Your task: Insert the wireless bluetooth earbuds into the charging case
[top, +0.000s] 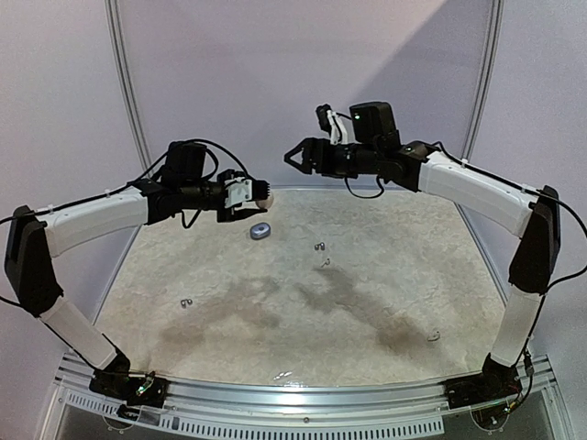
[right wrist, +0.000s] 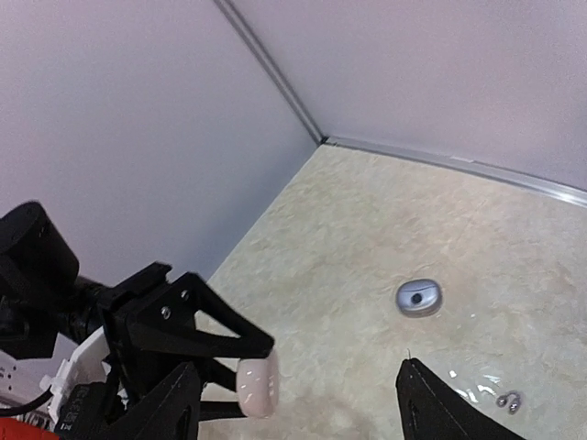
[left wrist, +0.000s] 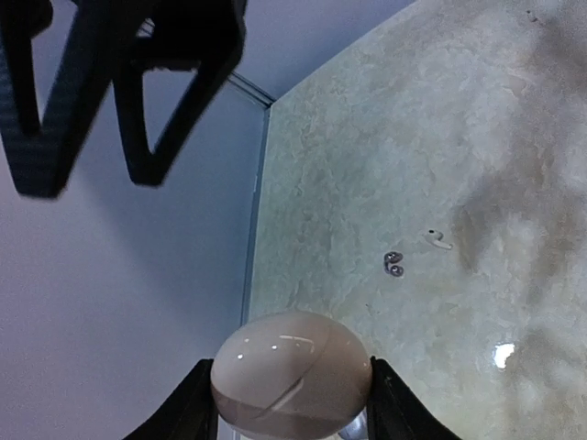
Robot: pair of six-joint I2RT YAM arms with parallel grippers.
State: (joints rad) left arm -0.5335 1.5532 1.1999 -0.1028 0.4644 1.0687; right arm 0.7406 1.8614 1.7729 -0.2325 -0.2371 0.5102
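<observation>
1. Left gripper [top: 258, 194]: your left hand is clamped on a beige case [left wrist: 292, 371], raised above the far-left part of the table [top: 385, 275]. The case is a smooth, glossy oval with a thin seam line. You cannot tell from these views whether it bears any writing.
2. Dark earbud [top: 186, 302]: tiny, with a shiny glint, alone on the left side of the table, well apart from both cases.
3. Grey case [right wrist: 419, 298]: a rounded oval with a dark spot at its middle, flat on the table just below your left hand. Any label is too small to read.
4. Right gripper [top: 292, 161]: your right hand is spread wide and holds nothing. It is raised near the back wall and faces the beige case across a short gap.
5. Second dark earbud [left wrist: 394, 264] and whitish earbud [left wrist: 437, 239]: near each other on the table, right of the grey case.
6. Second whitish earbud [top: 434, 336]: right side, towards the near edge.
7. Table: marbled cream surface with darker blotches, curved near rim, wide bare ground mid-table.
</observation>
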